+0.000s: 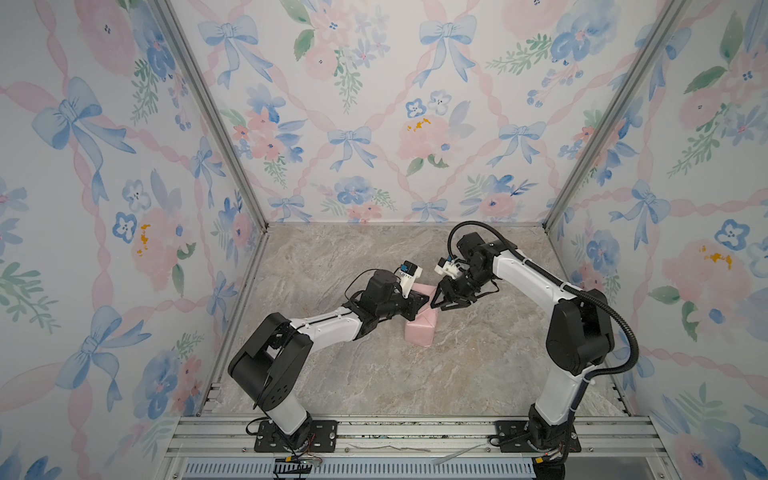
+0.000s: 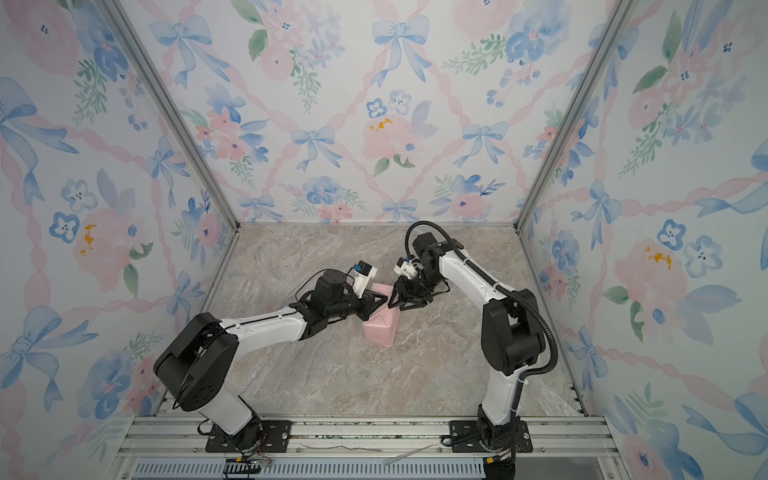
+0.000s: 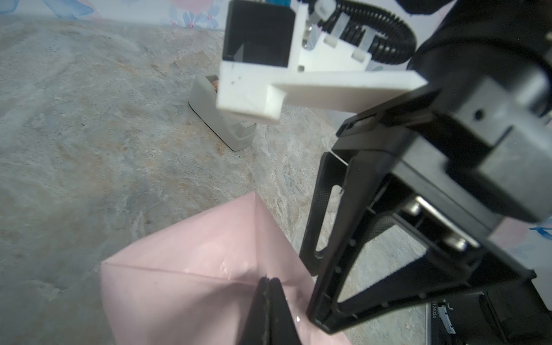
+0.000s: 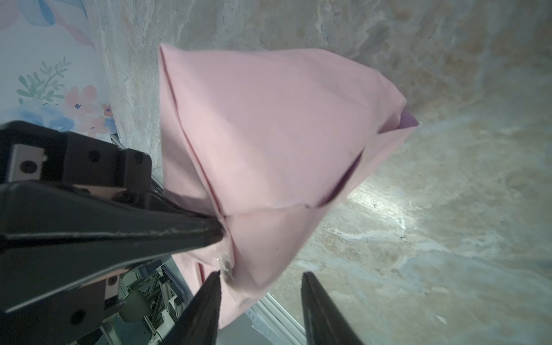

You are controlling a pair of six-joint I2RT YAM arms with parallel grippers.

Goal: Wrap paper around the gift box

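Robot lab booth: aluminium frame [image 1: 216, 124], wallpaper panels [image 1: 374, 83], marble-print tabletop [image 1: 457, 374], left arm [image 1: 324, 324], right arm [image 1: 536, 278] bolted down.

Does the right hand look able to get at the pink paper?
Likely yes: the open right hand sits at the folded end of the paper; the shut left hand beside it leaves room.

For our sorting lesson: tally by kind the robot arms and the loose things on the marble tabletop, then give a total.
robot arms: 2
pink paper parcel: 1
tape dispenser: 1
Total: 4
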